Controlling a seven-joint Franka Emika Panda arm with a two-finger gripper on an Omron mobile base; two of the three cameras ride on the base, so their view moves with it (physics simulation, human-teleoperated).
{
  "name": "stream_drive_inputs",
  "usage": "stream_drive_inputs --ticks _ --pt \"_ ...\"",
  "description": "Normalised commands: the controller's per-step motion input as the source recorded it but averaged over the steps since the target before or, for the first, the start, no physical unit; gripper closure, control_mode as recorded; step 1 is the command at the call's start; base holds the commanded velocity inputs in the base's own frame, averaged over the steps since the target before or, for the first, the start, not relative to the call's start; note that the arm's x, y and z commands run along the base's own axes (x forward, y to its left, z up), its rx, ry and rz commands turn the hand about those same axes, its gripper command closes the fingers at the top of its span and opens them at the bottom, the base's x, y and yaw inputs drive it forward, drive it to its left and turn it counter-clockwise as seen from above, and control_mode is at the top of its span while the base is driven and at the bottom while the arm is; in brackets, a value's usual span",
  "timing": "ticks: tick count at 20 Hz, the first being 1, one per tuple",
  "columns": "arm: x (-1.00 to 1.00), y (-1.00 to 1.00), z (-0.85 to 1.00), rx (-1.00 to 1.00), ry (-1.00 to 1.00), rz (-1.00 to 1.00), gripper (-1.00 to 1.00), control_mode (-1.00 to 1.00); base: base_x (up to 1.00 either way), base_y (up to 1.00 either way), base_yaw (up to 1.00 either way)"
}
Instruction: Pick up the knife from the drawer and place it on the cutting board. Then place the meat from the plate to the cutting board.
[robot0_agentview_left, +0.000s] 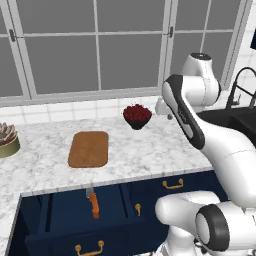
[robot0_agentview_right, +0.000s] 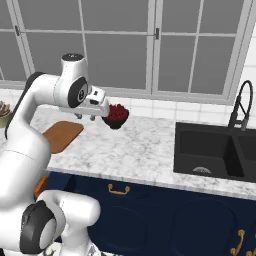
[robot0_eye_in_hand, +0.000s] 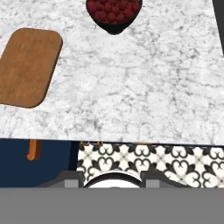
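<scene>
The drawer (robot0_agentview_left: 60, 222) stands pulled open below the counter edge. In it lies the knife (robot0_agentview_left: 93, 202), orange handle toward me; the hand view catches its handle (robot0_eye_in_hand: 33, 149). The brown cutting board (robot0_agentview_left: 88, 149) (robot0_eye_in_hand: 27, 66) rests bare on the marble counter, above and behind the drawer. My gripper (robot0_agentview_left: 164, 111) (robot0_agentview_right: 86, 116) (robot0_eye_in_hand: 109, 179) hovers high over the counter, right of the board and near the fruit bowl. Its fingers stand apart with nothing between them. The plate and the meat are out of view.
A dark bowl of red fruit (robot0_agentview_left: 137, 115) (robot0_agentview_right: 116, 115) sits at the back of the counter. A potted succulent (robot0_agentview_left: 7, 138) stands far left. A black sink (robot0_agentview_right: 212, 150) with a faucet (robot0_agentview_right: 240, 105) lies to the right. Windows line the back wall.
</scene>
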Motion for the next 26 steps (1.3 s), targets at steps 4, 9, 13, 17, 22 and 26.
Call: stream_drive_inputs --ticks 4,9,13,17,22,26 --pt "-0.25 0.03 0.0 0.0 -0.01 0.0 -1.0 -1.0 0.0 0.0 0.0" --pt "-0.49 0.15 -0.01 0.0 -0.04 0.05 -1.0 -1.0 0.0 0.0 0.0" --pt "-0.1 0.0 -0.09 -0.04 0.0 0.13 -1.0 -1.0 0.0 0.0 0.0" --pt "0.0 0.0 0.0 0.0 0.0 0.0 -1.0 1.0 -0.63 -0.37 0.79" --pt "0.0 0.0 0.0 0.0 0.0 0.0 -1.0 1.0 -0.54 -0.29 0.84" --pt "0.0 0.0 0.0 0.0 0.0 0.0 -1.0 1.0 -0.53 -0.3 0.82"
